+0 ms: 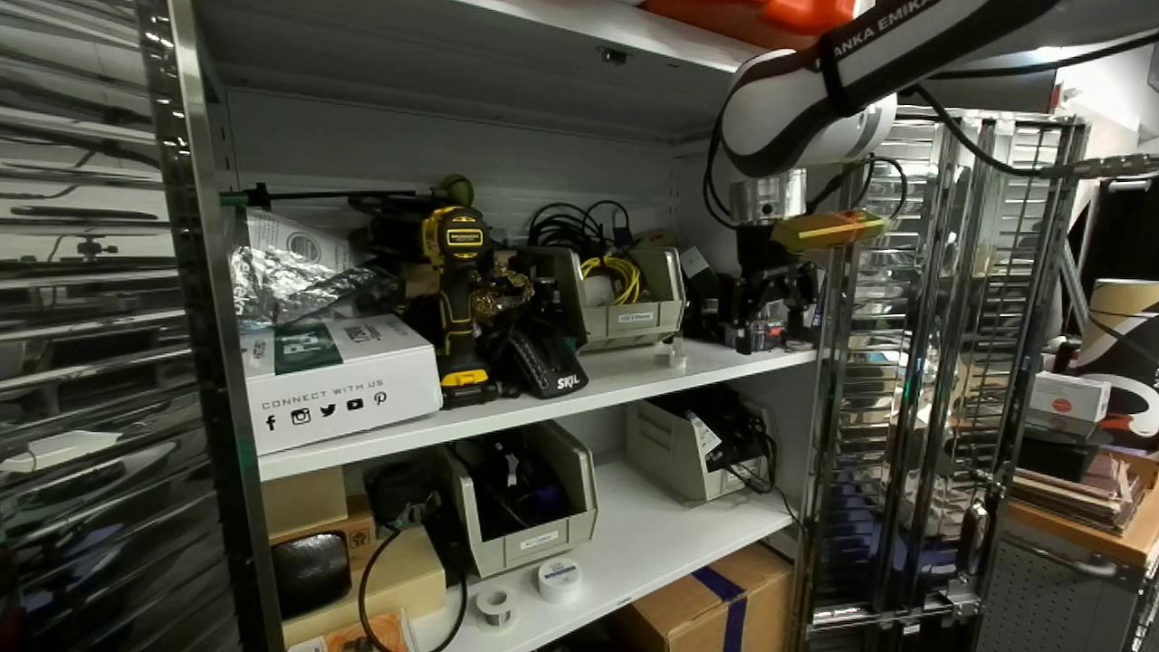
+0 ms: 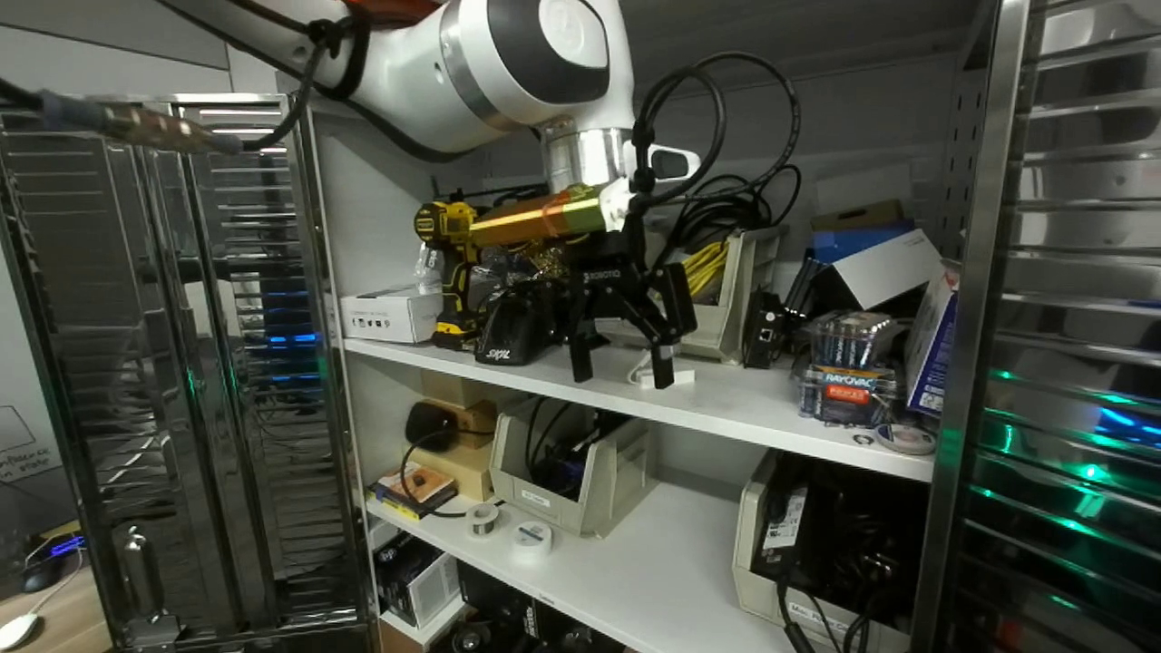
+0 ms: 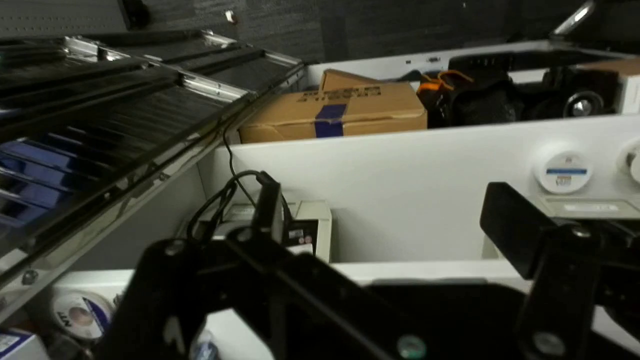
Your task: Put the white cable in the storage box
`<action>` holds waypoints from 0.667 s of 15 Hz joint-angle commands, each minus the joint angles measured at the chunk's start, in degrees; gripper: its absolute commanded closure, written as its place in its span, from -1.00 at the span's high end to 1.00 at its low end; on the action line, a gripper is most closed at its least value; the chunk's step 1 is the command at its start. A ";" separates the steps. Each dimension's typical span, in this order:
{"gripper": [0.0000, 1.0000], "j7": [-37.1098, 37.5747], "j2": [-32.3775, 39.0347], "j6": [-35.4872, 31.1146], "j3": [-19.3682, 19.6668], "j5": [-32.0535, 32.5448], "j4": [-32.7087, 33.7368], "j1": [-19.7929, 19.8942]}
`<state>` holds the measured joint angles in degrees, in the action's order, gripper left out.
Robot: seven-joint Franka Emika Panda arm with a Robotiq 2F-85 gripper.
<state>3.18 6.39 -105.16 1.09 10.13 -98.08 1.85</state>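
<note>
White cable (image 2: 645,376), apart, behind spread fingers (image 2: 582,359)

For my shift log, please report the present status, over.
End effector open, holding nothing. Probable white cable on shelf, too small to confirm. Bin with yellow cable close behind may crowd approach.

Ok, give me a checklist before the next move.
1. Gripper open: ok, fingers wide apart.
2. White cable in sight: ok, apparently, on the upper shelf.
3. Cable clear of fingers: cannot tell; one overlaps it in an exterior view.
4. Cable between fingers in wrist view: not ok; lower shelf shows there.
5. Upper off-white bin is the storage box: cannot tell; similar bins stand below.
</note>
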 commanded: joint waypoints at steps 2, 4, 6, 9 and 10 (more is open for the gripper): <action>1.00 5.86 5.40 -3.40 0.43 -7.80 8.31 0.17; 1.00 7.54 7.42 -4.05 0.56 -10.26 10.44 0.24; 1.00 9.07 9.18 -5.47 0.83 -10.45 11.67 0.11; 1.00 10.47 12.02 -6.88 1.27 -8.90 14.54 -0.29; 1.00 11.00 12.88 -7.26 1.38 -8.64 15.65 -0.44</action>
<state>12.30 15.66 -111.41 1.74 1.05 -87.93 2.05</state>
